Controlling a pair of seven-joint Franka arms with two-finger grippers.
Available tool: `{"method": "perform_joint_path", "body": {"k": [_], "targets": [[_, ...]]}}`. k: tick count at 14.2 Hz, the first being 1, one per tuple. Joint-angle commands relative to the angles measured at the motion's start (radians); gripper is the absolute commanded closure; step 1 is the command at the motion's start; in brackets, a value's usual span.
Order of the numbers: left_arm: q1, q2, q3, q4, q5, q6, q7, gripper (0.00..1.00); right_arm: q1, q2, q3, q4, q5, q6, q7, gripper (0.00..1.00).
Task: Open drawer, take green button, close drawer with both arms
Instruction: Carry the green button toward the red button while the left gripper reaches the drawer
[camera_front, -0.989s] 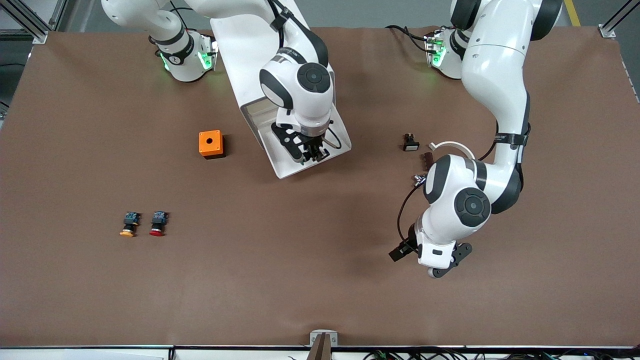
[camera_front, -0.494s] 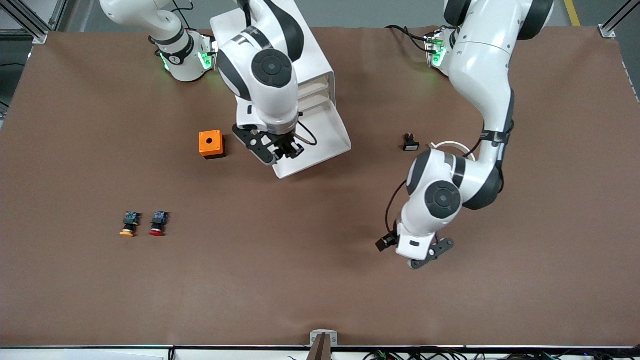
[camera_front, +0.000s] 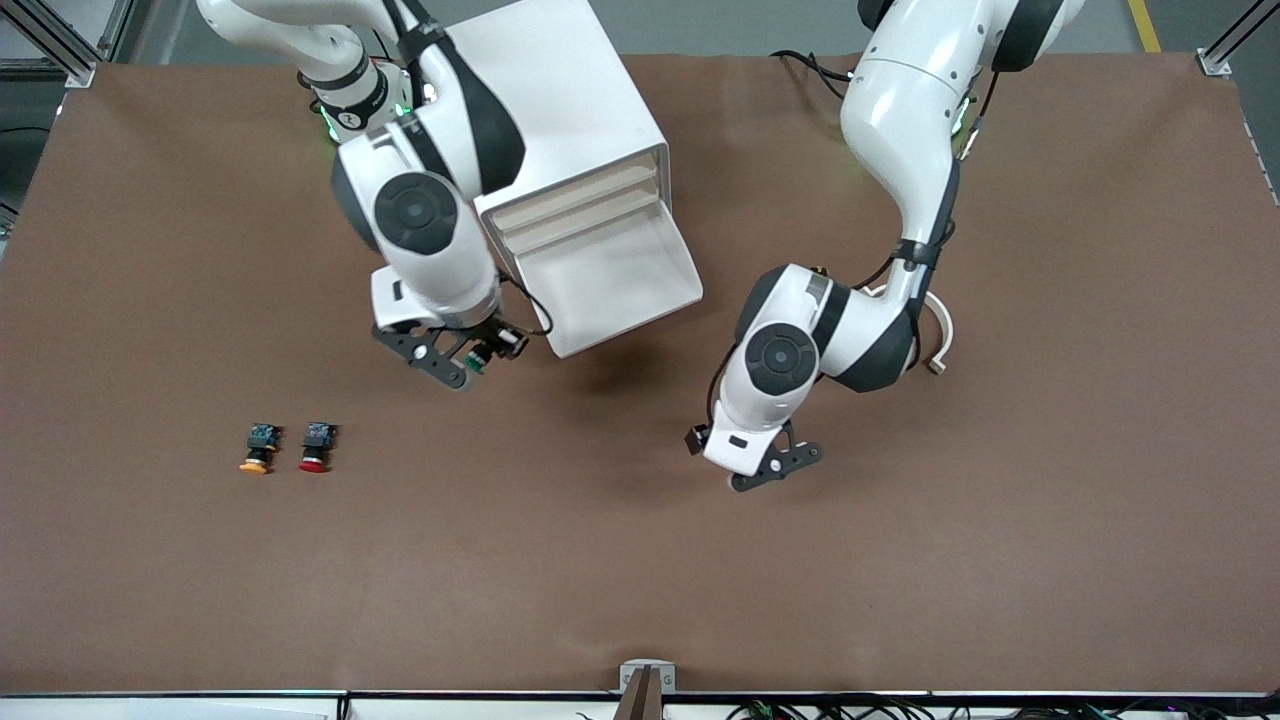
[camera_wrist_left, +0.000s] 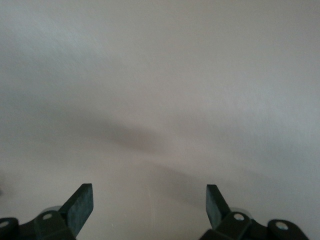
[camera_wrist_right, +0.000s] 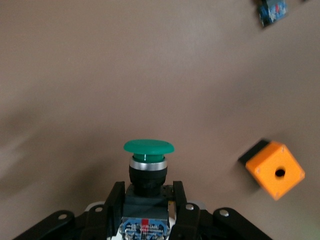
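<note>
The white cabinet stands near the right arm's base, its lowest drawer pulled out and showing nothing inside. My right gripper is shut on the green-capped button by its black-and-blue body and holds it over the table, just off the drawer's corner toward the right arm's end. A bit of green shows in the front view. My left gripper is open and empty over bare table near the middle; its fingertips stand wide apart.
An orange box with a round hole lies under the right arm, hidden in the front view. A yellow-capped button and a red-capped button lie side by side toward the right arm's end, nearer the camera.
My right gripper has come out of the drawer with the green button and moved toward the right arm's end. My left arm has swung in toward the middle of the table.
</note>
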Motion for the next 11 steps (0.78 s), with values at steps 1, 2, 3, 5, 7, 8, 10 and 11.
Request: {"method": "perform_joint_path", "body": {"k": [1, 2, 3, 5, 7, 8, 10, 11], "targets": [[-0.056, 0.001, 0.003, -0.008, 0.022, -0.041, -0.055, 0.01, -0.061, -0.036, 0.014, -0.103, -0.002, 0.104, -0.114, 1.0], [-0.079, 0.003, 0.003, -0.008, 0.019, -0.053, -0.082, 0.01, -0.084, -0.033, 0.014, -0.126, -0.002, 0.137, -0.16, 1.0], [-0.104, 0.009, 0.003, -0.008, 0.019, -0.06, -0.098, 0.01, -0.114, -0.032, 0.014, -0.169, -0.006, 0.191, -0.215, 1.0], [-0.135, 0.018, 0.003, -0.008, 0.019, -0.06, -0.11, 0.01, -0.168, -0.03, 0.014, -0.244, -0.009, 0.31, -0.315, 1.0], [-0.164, 0.017, 0.002, -0.008, 0.014, -0.063, -0.113, 0.01, -0.199, -0.022, 0.012, -0.261, -0.015, 0.354, -0.369, 1.0], [-0.181, 0.017, -0.006, -0.008, 0.013, -0.069, -0.113, 0.01, -0.211, -0.015, 0.012, -0.263, -0.043, 0.358, -0.374, 1.0], [-0.187, 0.017, -0.036, -0.008, 0.011, -0.075, -0.115, 0.01, -0.251, 0.005, 0.014, -0.272, -0.092, 0.406, -0.394, 1.0], [-0.187, 0.015, -0.052, -0.008, 0.011, -0.075, -0.115, 0.01, -0.262, 0.017, 0.014, -0.275, -0.094, 0.43, -0.435, 1.0]]}}
